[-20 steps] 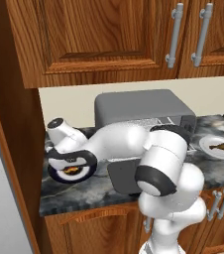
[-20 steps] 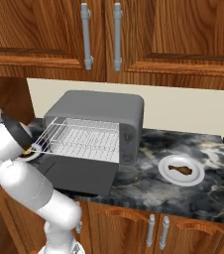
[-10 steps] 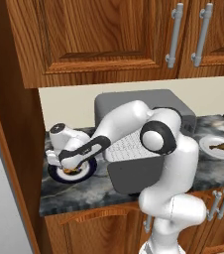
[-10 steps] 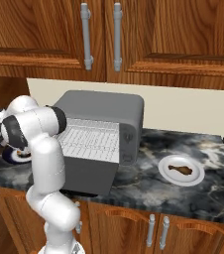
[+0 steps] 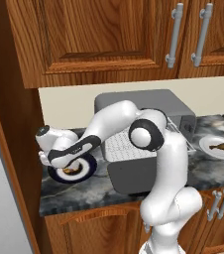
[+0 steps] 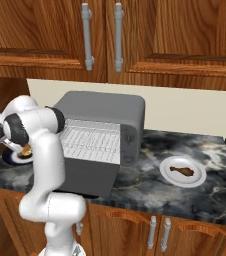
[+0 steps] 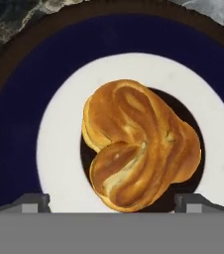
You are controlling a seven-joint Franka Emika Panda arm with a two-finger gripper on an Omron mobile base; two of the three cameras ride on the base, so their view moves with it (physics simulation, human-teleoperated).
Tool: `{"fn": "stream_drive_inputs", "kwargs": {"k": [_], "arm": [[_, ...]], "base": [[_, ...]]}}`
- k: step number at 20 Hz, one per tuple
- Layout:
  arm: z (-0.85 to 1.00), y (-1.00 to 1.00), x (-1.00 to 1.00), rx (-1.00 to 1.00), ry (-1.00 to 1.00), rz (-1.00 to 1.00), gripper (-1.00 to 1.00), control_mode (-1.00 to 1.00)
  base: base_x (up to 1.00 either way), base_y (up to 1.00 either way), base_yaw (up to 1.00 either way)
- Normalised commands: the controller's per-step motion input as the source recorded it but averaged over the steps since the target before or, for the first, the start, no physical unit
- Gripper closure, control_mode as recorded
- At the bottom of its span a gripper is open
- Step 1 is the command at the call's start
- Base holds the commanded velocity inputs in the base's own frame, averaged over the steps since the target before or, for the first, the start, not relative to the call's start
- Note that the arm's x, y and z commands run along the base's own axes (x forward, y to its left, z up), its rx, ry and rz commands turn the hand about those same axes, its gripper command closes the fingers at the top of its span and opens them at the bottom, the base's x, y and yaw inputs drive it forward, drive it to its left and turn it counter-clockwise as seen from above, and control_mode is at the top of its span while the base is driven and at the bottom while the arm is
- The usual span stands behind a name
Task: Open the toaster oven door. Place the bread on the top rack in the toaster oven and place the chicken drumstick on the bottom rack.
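Resting at the middle of a round plate (image 7: 15, 124) with a dark centre, a white ring and a wide dark-blue rim, the golden-brown, knotted, glossy bread (image 7: 139, 144) is seen from directly above in the hand view. Its crust is folded into rounded lobes, paler along the creases and darker on the crowns, and the plate's dark centre shows around its edges. No contact with it has been made. The two small dark finger tips (image 7: 32, 201) rise on either side of the bread, and the jaws are spread wide, apart from it.

The step in hand is judged to be the pick-up of the bread. The next move calls for a straight descent until the tips flank the loaf, then a gentle closing, since the crust looks soft and rounded and could slip or be crushed.

The plate stands on the dark marbled bench (image 5: 99, 186), just left of the grey boxy toaster oven (image 5: 143, 104). Its flat dark-grey toaster oven door (image 6: 87, 177) already hangs open and a silver-white wire rack (image 6: 92, 142) is drawn out. Well to the right of the toaster oven, the small elongated brown chicken drumstick (image 6: 181, 171) lies on a white plate (image 6: 197, 180).
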Motion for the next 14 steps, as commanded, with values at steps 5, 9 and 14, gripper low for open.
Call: {"fn": "stream_drive_inputs", "kwargs": {"k": [5,9,14], "arm": [[-0.04,-0.22,0.05,0.0,0.01,-0.1,-1.0,-1.0],[-0.03,-0.34,0.05,0.0,0.02,-0.11,-1.0,-1.0],[-0.12,-0.12,0.06,0.0,0.03,-0.08,-1.0,-1.0]], "base": [[0.0,0.0,0.0],[0.0,0.0,0.0],[0.0,0.0,0.0]]}}
